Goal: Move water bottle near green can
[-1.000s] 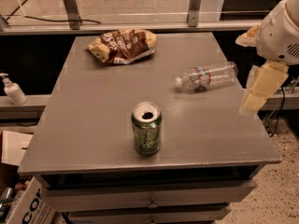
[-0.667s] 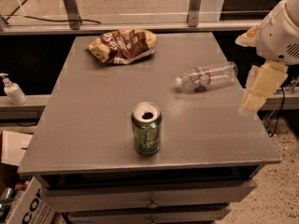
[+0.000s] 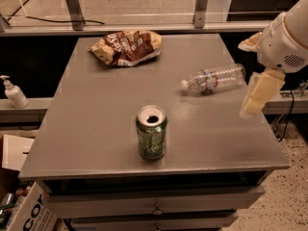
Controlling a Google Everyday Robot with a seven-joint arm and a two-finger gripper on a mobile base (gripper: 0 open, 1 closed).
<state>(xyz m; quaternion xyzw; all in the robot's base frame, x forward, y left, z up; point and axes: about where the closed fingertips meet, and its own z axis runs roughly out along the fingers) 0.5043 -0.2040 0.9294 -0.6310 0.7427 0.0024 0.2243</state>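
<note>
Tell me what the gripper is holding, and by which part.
Nothing. The gripper hangs near the right edge of the table, apart from the water bottle, which lies on its side there.

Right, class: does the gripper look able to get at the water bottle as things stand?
Probably yes. The gripper hangs close beside the base end of the water bottle, which lies on its side. Nothing stands between them, and the green can and chip bag sit well away.
</note>
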